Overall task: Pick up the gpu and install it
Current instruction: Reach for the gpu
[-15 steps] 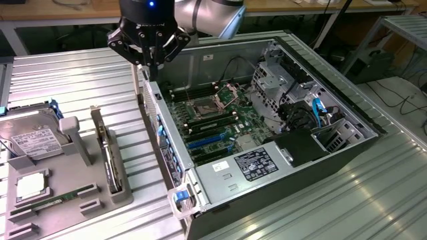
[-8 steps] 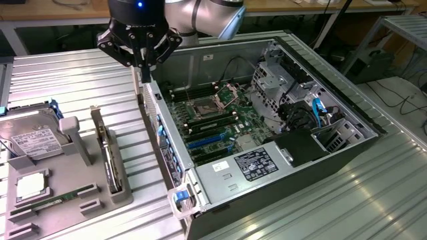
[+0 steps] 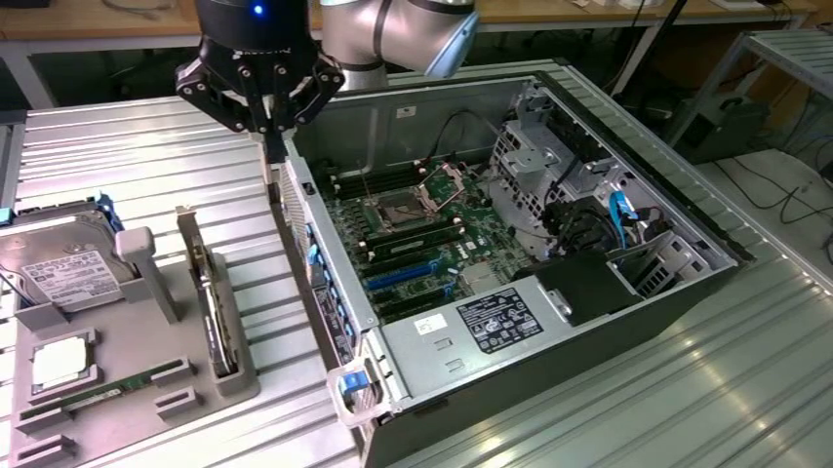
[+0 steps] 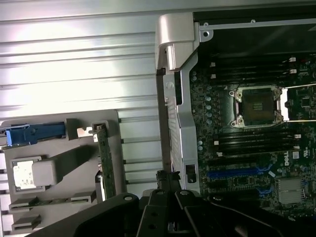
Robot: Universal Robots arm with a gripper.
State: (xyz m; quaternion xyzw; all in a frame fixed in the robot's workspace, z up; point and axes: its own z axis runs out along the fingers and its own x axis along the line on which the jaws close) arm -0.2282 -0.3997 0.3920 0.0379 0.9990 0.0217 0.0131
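Closest in, black gripper (image 4: 170,178), fingers pinched shut on nothing, hovering over the rear edge of the open computer case (image 3: 377,107). The gpu (image 3: 209,292) well apart from it, standing on its long edge in a slot of the grey holder tray (image 3: 156,292), silver bracket at the far end, hard drive (image 3: 59,268) alongside.

Judged best for the pickup: open wide before descending, line up with the card's thin top edge, close on the board clear of the bracket, lift straight up out of the slot.

Underneath, ribbed silver metal tabletop (image 3: 156,156). Behind, wooden workbench (image 3: 78,24); metal shelf (image 3: 794,49) and loose cables at the exterior view's right.
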